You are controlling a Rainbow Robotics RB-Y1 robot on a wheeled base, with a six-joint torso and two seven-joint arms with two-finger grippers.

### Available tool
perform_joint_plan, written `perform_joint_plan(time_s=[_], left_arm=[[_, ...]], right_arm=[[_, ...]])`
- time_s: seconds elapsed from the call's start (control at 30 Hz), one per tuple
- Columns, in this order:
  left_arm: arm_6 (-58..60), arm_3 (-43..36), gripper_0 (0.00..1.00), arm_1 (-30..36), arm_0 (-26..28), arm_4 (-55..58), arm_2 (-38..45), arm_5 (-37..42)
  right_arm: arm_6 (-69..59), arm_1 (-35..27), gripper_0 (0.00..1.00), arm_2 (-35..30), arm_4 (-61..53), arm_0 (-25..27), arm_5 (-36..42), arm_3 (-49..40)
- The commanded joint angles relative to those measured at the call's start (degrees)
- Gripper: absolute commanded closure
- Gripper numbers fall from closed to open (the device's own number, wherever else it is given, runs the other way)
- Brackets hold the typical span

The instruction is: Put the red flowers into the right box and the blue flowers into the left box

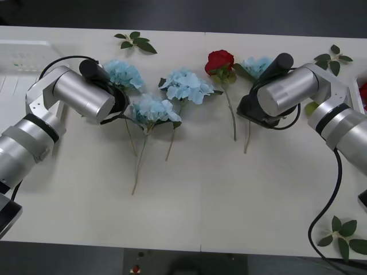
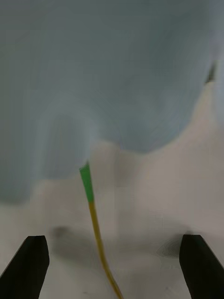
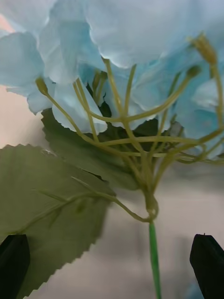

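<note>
We start at the left box (image 1: pixel 23 57), a white tray at the tabletop's (image 1: pixel 229 200) far left corner. The left arm (image 1: pixel 74 94) reaches in beside it. Its left jaws are spread, low among the two leftmost blue flowers (image 1: pixel 123 73) and (image 1: pixel 152 109); we cannot tell which one they face. In the left wrist view the thin green stem (image 3: pixel 154 261) rises between the open fingers (image 3: pixel 207 266), under the pale head (image 3: pixel 140 46) and a broad leaf (image 3: pixel 51 196).

We judge these flowers very light and soft. The fabric petals crush easily and give no firm hold, and the wiry stem is thin and may slip or swing. The best hold is on the stem just beneath the head.

A third blue flower (image 1: pixel 186 86) lies mid-tabletop. Next comes the one red flower (image 1: pixel 219 60) lying in the open, its stem trailing toward us. A fourth blue flower (image 1: pixel 258 66) lies partly under the right arm (image 1: pixel 287 91). The right jaws are also spread, astride its stem (image 2: pixel 95 224).

So we count four blue flowers and one red flower on the tabletop. Something red (image 1: pixel 363 89) shows at the right box (image 1: pixel 356 94); whether it is another rose we cannot tell. Three loose leaf sprigs (image 1: pixel 136 41), (image 1: pixel 332 57) and (image 1: pixel 344 232) lie apart.
</note>
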Motion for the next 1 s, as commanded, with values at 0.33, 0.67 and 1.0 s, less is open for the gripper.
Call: perform_joint_plan(time_s=[0.33,0.67,1.0], left_arm=[[1.43,7.36,0.58,-2.37,-4.10,-1.90,-1.10,-5.90],[1.34,6.92,1.00,-2.37,-4.01,-1.81,-1.10,-5.90],[1.16,6.83,1.00,-2.37,-4.01,-1.55,-1.10,-5.90]], right_arm=[[5.00,2.07,1.00,0.64,7.32,-3.44,-2.58,1.60],[7.02,1.27,1.00,2.22,8.11,-3.71,-2.75,2.13],[17.83,-12.96,1.00,0.55,-10.53,-10.03,5.16,-3.85]])
